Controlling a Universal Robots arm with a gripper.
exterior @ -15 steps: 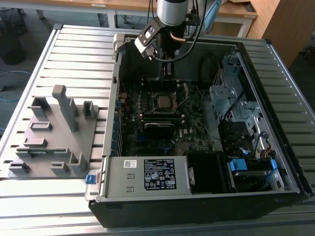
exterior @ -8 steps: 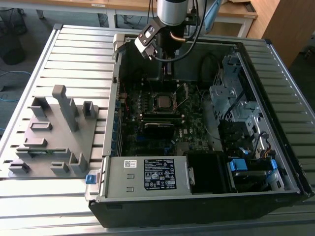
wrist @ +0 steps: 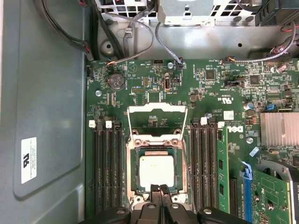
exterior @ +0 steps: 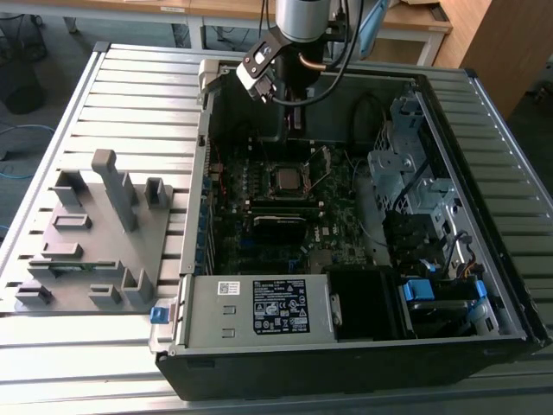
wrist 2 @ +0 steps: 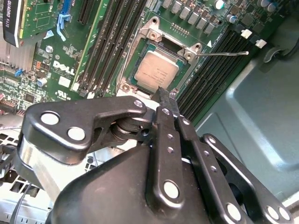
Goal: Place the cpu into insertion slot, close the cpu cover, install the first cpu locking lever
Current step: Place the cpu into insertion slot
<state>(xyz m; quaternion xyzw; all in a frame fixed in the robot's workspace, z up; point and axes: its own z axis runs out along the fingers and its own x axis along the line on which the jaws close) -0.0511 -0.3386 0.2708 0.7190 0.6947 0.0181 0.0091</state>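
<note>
The cpu [wrist: 156, 171] is a silver-grey square lying flat inside the insertion slot [wrist: 132, 164]; it also shows in the second wrist view [wrist 2: 157, 72] and, small, in the exterior view [exterior: 288, 180]. The cpu cover [wrist: 158, 108] is a thin silvery frame swung open, away from the socket. A thin wire locking lever [wrist 2: 224, 53] sticks out sideways from the socket's corner, unlatched. My gripper [wrist: 159, 188] [wrist 2: 164, 96] hangs just above the socket's near edge, its two black fingers pressed together and holding nothing. In the exterior view the gripper [exterior: 294, 123] sits above the board near the case's back wall.
The open computer case [exterior: 199, 259] lies on a slatted metal table. Black memory slots [wrist: 105, 172] flank the socket on both sides. A graphics card [wrist: 273, 196], a drive cage [exterior: 406, 164] and cables [wrist: 135, 28] crowd the board. A grey fixture plate [exterior: 86, 251] stands on the exterior view's left.
</note>
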